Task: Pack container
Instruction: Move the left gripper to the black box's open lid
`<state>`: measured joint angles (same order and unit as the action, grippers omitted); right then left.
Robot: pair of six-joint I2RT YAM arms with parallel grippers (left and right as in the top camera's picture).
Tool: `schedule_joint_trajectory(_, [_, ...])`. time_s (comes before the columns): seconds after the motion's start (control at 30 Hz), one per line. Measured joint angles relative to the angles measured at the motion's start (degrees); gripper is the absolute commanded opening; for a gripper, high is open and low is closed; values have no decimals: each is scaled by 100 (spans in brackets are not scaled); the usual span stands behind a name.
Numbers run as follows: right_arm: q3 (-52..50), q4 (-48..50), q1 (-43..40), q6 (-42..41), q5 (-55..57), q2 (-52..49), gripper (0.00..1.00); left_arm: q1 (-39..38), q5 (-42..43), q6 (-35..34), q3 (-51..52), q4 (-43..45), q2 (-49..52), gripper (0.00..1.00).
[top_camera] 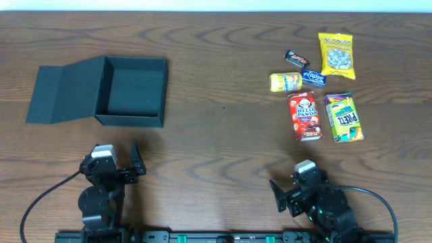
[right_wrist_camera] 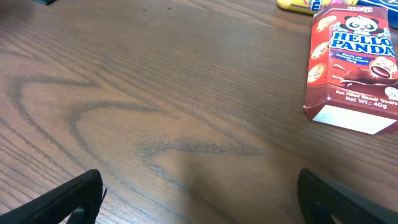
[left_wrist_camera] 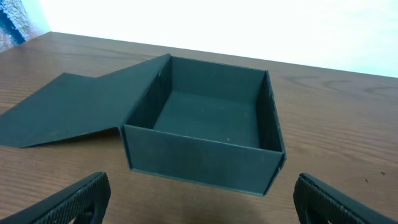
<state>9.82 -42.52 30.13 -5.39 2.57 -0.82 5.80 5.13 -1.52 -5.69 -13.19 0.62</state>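
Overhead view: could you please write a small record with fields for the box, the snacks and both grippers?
container: black, open, empty, at the left
lid: folded out to the container's left
snacks: six, grouped at the right, none packed
left gripper: open, empty, facing the container
right gripper: open, empty
Hello Panda box: red, lying flat, nearest the right gripper

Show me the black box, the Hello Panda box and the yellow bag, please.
black box (top_camera: 130, 121), overhead view, on its front wall.
Hello Panda box (right_wrist_camera: 351, 62), right wrist view, on its red printed front.
yellow bag (top_camera: 336, 55), overhead view, on its middle.
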Motion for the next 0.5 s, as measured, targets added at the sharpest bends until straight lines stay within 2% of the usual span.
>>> schedule_joint_trajectory(0.37, [0, 0, 0, 2, 0, 0, 99, 0, 76, -7, 0, 13, 0, 95])
schedule_joint_trajectory(0.5, [0, 0, 0, 2, 0, -2, 99, 0, 282, -302, 37, 188, 0, 95])
